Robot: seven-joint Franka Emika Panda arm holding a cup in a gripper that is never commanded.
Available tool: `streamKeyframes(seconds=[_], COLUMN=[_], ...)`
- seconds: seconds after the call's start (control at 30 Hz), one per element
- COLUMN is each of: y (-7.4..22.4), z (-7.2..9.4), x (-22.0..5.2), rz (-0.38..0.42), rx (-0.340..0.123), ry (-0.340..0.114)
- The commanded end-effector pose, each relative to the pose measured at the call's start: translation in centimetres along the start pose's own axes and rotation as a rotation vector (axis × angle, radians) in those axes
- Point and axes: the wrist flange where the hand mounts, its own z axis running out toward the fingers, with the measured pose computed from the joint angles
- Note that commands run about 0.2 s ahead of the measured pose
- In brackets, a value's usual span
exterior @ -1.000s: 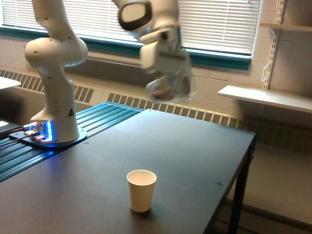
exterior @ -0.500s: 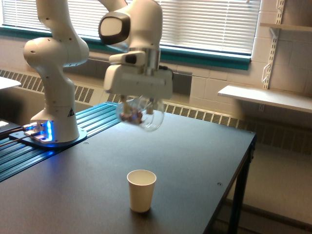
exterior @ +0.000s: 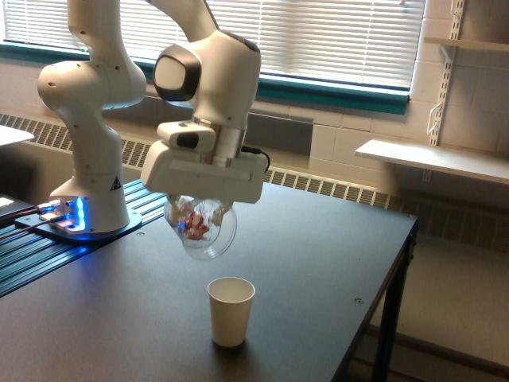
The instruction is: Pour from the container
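in the exterior view, the white paper cup stands upright on the dark desk, toward its near edge, mouth open to the top. above that cup and a little to the exterior view's left hangs the clear plastic cup — the container — off the desk entirely and tilted, its round rim turned down toward the near side, so that it sits over the paper cup without touching it. small reddish and pale bits show through its wall, too blurred to name. the gripper of the white arm comes down onto the container from above; its broad white body hides most of the fingers, but the jaws look clamped on the container's sides, holding it in the air. beyond the paper cup, at the exterior view's left, the arm's base sits on a blue ribbed strip beside the desk, with a blue light glowing low on it.
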Motion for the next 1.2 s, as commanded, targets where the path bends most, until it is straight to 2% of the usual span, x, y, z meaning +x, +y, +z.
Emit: streamKeyframes(seconds=[0.03,0.37,0.5,0.57,0.77,0.87,1.03,1.2], y=[-1.1,-2.2,-2.5,-2.9,-3.5,-3.6,-3.7,-3.3], z=[-0.5,0.6,0.8,0.8,0.9,1.1,1.2,1.7], x=[0.3,-1.4,-1.6,-2.4,-3.0,-3.1,-2.8,-2.6], rz=[-0.015,-0.047,-0.043,-0.050,-0.049,-0.050,-0.030,-0.009], rx=[-0.017,-0.074,-0.079,-0.083,-0.093,-0.106,-0.093,-0.105], ry=[-0.012,-0.070,-0.080,-0.110,-0.153,-0.166,-0.203,-0.227])
